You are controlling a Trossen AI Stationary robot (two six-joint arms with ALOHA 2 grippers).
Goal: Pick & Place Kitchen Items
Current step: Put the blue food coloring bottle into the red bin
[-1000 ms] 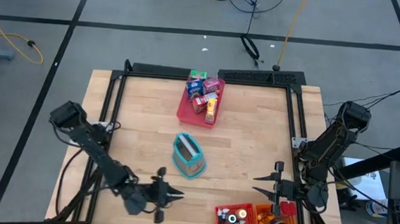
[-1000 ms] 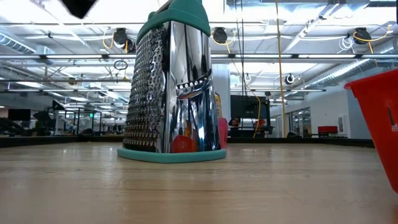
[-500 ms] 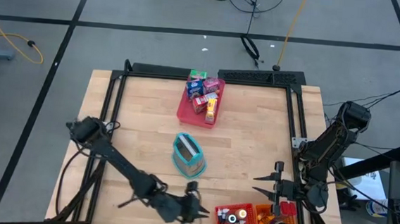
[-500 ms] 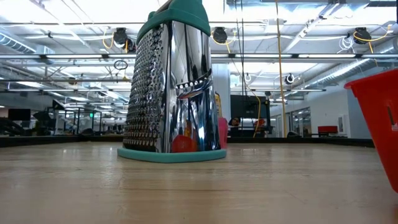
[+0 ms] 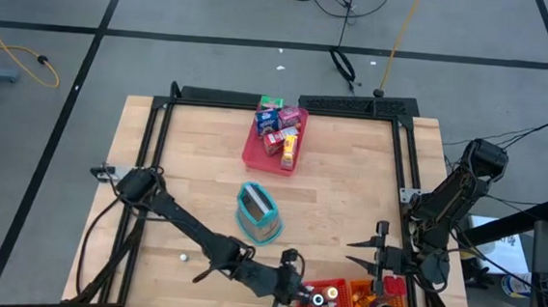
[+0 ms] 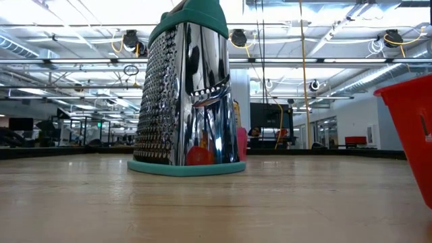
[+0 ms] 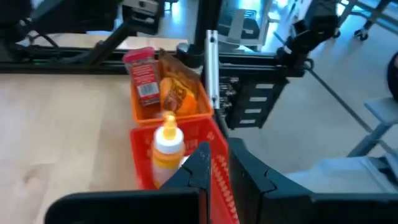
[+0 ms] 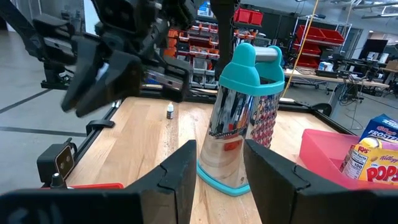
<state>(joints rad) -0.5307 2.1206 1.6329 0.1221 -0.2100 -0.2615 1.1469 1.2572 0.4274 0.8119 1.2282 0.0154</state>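
Swinging rightward along the near edge of the table, the left arm has carried the left gripper (image 5: pixel 305 293) from the near-left part of the board to the near rim of the red bin (image 5: pixel 324 302), while the right arm has not stirred. Its fingers are pressed together with nothing visible between them.

Directly ahead of that claw, in the left wrist view, stands the orange-capped bottle (image 7: pixel 166 144) inside the red bin; just beyond it the orange bin (image 7: pixel 171 99) holds a red packet (image 7: pixel 144 78) and an orange packet (image 7: pixel 178 98). Behind the claw, well apart on the bare wood, stands a tiny white bottle (image 5: pixel 183 258). Farther off stands the box grater (image 5: pixel 258 213), upright near the middle, and beyond it the pink tray (image 5: pixel 255 152) with the remaining packets (image 5: pixel 278 127) heaped together.

The right gripper (image 5: pixel 380 248) waits beside the bins on their far-right side, fingers parted and empty.

As for handling, the bottle looks light, rigid and smooth, so it could slip or topple; the body below the cap seems the safest place to pinch. The packets appear to be light card or foil that may crumple, best taken across their narrow faces. The tiny bottle would likely topple at a touch and needs the fingers brought down on either side of it.
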